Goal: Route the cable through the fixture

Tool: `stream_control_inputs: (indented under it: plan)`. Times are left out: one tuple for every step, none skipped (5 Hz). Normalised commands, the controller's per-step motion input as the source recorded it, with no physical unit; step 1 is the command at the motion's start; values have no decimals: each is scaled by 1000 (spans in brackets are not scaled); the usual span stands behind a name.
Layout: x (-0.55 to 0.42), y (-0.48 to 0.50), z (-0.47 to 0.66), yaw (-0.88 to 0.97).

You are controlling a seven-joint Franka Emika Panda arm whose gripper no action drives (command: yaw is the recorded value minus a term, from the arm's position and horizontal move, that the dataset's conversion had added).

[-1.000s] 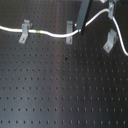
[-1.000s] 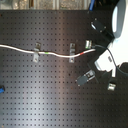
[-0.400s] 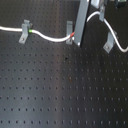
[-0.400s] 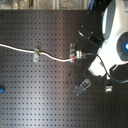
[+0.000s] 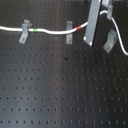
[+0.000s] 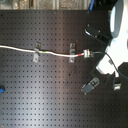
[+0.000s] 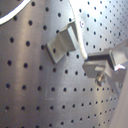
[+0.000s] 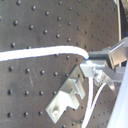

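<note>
The cable (image 5: 52, 32) runs across the upper part of the first exterior view, through 2 clips (image 5: 24, 31), (image 5: 69, 33), on the black pegboard (image 5: 60, 85). The gripper (image 6: 87, 52) is closed on the cable past the second clip; a third clip (image 5: 109, 40) stands at upper right.

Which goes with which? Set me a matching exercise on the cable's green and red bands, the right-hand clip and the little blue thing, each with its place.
Things:
1. short green band on the thin white cable
2. short red band
3. grey metal right clip
4. small blue object

Places:
a. farthest to the first exterior view's right
b. between the left clip and the middle clip
c. at the second exterior view's left edge
d. just to the first exterior view's right of the middle clip

Pairs: 1-b, 2-d, 3-a, 4-c
</note>
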Motion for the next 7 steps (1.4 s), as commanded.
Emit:
stream_control_inputs:
  plan:
    - [-147, 101, -2, -51]
    - [-308, 284, 81, 0]
    - [-16, 88, 166, -69]
    - [51, 68, 307, -80]
    - [20, -9, 272, -66]
    - [5, 10, 454, 0]
    - [-46, 41, 433, 0]
